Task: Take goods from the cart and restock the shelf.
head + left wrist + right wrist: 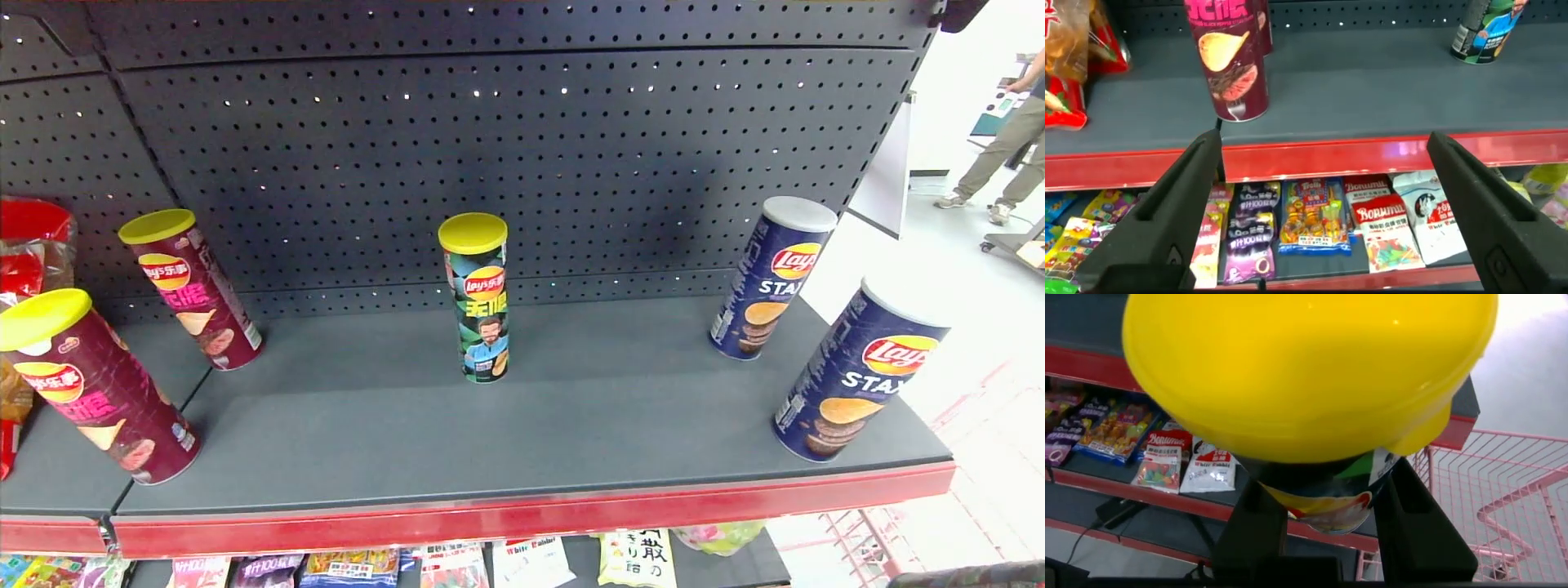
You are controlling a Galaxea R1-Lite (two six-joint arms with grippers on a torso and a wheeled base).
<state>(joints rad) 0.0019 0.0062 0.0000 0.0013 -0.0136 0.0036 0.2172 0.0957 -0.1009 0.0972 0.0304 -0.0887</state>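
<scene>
My right gripper (pixel 1331 498) is shut on a chip can with a yellow lid (pixel 1306 367); the lid hides most of the can body. My left gripper (pixel 1324 139) is open with nothing between its fingers, in front of the shelf's red front edge (pixel 1315 155). On the grey shelf board (pixel 490 441) stand a green can (pixel 482 298) in the middle, two maroon cans (pixel 192 290) (pixel 90 388) at the left and two blue cans (pixel 771 278) (pixel 857 371) at the right. The pink wire cart (pixel 1511 498) is beside the held can.
A lower shelf holds several snack bags (pixel 1315 216). Red bags (pixel 24 245) lie at the far left of the shelf. Wide bare gaps lie between the green can and its neighbours. A perforated back panel (pixel 490 163) closes the shelf behind.
</scene>
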